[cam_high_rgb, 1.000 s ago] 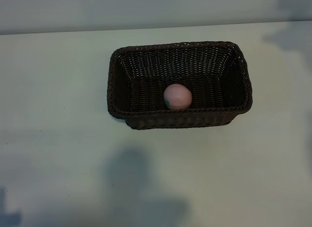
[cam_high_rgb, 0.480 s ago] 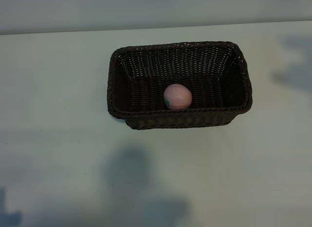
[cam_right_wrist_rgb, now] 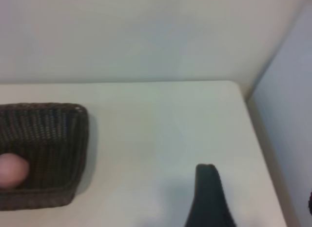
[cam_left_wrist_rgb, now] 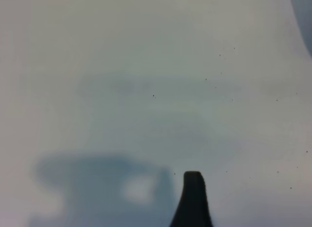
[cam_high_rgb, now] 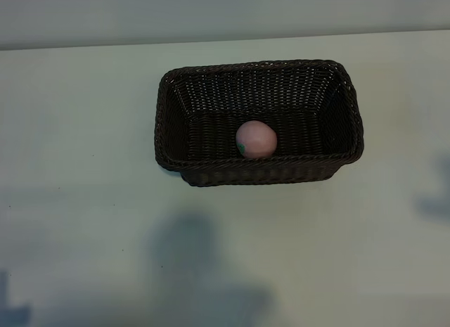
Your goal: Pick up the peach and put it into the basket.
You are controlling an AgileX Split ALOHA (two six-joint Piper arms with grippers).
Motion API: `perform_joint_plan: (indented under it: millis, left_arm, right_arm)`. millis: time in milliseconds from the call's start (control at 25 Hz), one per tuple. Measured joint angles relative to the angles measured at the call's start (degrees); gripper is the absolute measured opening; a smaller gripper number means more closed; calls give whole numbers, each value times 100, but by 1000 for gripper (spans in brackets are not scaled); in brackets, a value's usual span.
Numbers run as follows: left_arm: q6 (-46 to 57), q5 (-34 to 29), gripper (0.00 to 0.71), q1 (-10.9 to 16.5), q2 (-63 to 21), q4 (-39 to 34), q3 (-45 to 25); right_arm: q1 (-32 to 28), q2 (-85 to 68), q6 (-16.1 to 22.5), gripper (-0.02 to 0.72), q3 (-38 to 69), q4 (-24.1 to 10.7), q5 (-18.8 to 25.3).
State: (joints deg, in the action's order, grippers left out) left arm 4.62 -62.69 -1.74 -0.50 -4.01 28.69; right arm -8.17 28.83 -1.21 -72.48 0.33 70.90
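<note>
The pale-pink peach (cam_high_rgb: 256, 139) with a small green mark lies inside the dark-brown woven basket (cam_high_rgb: 169, 123), against its near wall. Neither arm shows in the exterior view. In the right wrist view, one end of the basket (cam_right_wrist_rgb: 58, 120) and a slice of the peach (cam_right_wrist_rgb: 11, 170) appear far off to the side. Of my right gripper only one dark finger (cam_right_wrist_rgb: 208, 197) shows, over bare table, with nothing against it. Of my left gripper a single dark finger (cam_left_wrist_rgb: 193, 200) hangs above plain tabletop, also with nothing against it.
The pale table (cam_high_rgb: 84, 200) stretches all round the basket, with soft arm shadows (cam_high_rgb: 200, 264) on its near part. In the right wrist view the table's corner meets a wall (cam_right_wrist_rgb: 287, 90).
A shadow at the right edge of the exterior view has slid from the far side toward the near side. Peach and basket have not moved.
</note>
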Motion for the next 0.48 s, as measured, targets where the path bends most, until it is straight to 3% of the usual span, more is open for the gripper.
perform_joint_plan:
  millis: [480]
  left_arm:
    - [0,0,593,0,0,0,0]
  right_arm:
    - [426,-1908,121,486,1548,-293,-15]
